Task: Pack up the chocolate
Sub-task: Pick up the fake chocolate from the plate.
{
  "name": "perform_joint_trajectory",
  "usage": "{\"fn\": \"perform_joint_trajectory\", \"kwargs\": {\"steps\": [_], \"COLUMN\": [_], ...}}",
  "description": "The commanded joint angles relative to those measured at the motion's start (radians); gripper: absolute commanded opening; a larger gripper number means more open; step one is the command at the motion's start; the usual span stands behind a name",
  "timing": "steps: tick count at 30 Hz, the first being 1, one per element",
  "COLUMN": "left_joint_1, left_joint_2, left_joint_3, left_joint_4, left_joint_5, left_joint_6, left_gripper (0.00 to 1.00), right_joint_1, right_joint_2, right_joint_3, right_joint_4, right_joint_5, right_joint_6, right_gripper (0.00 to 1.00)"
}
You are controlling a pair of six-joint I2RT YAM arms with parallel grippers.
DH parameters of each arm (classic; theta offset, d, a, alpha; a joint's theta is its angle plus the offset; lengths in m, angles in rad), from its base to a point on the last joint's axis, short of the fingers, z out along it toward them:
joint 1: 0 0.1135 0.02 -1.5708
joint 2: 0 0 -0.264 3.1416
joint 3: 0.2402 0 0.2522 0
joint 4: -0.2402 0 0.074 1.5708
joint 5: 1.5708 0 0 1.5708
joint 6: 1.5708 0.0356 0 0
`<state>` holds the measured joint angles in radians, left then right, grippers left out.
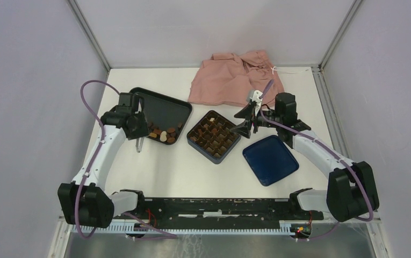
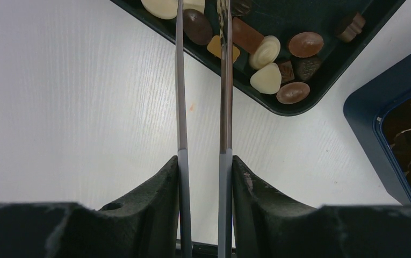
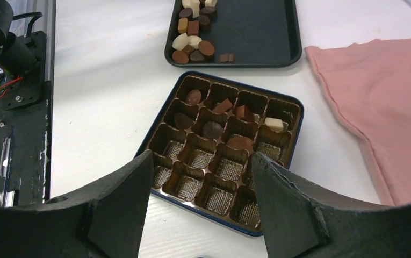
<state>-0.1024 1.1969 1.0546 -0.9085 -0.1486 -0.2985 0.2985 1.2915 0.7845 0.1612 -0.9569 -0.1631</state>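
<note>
Nearest, the two arms rise from a black base rail point(image 1: 214, 207) at the front edge of the white surface point(image 1: 160, 172). Just beyond it on the right lies a dark blue square lid point(image 1: 270, 160), flat on the surface and touching nothing else. Past the lid, around the middle of the surface, sits the dark blue box point(image 2: 367, 129), its brown gridded insert turned cornerwise to the arms. Some of the chocolate point(image 3: 213, 129) is already in it: about seven pieces, mostly brown with one cream-white, each in its own cell, mostly on the side toward the tray. The right fingers point(image 3: 117, 209) hover just to the right of the box, spread wide with nothing between them. Left of the box, near it but apart, is the black tray point(image 3: 257, 32). The rest of the chocolate lies loose there, dark, tan and cream pieces clustered along the tray's near edge. The left fingers point(image 2: 154, 193) hang at the tray's near-left side, pressed against the outer sides of a pair of long metal tweezers point(image 2: 225, 80). The two blades run parallel with a narrow gap between them. Their tips pass out of the top of the left wrist view, so whether they grip a piece cannot be told. Farthest back, a crumpled pink cloth point(image 1: 235, 78) lies on the surface behind the box and the right fingers.
</note>
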Motion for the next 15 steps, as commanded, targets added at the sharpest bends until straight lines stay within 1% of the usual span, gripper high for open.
{"fn": "perform_joint_trajectory", "kwargs": {"steps": [1, 9, 15], "left_joint_1": [0.008, 0.013, 0.015], "left_joint_2": [0.027, 0.046, 0.057], "left_joint_3": [0.058, 0.044, 0.033], "left_joint_4": [0.014, 0.01, 0.01], "left_joint_5": [0.02, -0.027, -0.009], "left_joint_6": [0.064, 0.054, 0.05], "left_gripper": [0.43, 0.44, 0.44], "right_joint_1": [0.008, 0.01, 0.01], "right_joint_2": [0.014, 0.024, 0.024], "right_joint_3": [0.047, 0.05, 0.051], "right_joint_4": [-0.024, -0.035, -0.04], "right_joint_5": [-0.015, -0.006, -0.006], "right_joint_6": [-0.048, -0.059, -0.062], "right_gripper": [0.73, 0.73, 0.73]}}
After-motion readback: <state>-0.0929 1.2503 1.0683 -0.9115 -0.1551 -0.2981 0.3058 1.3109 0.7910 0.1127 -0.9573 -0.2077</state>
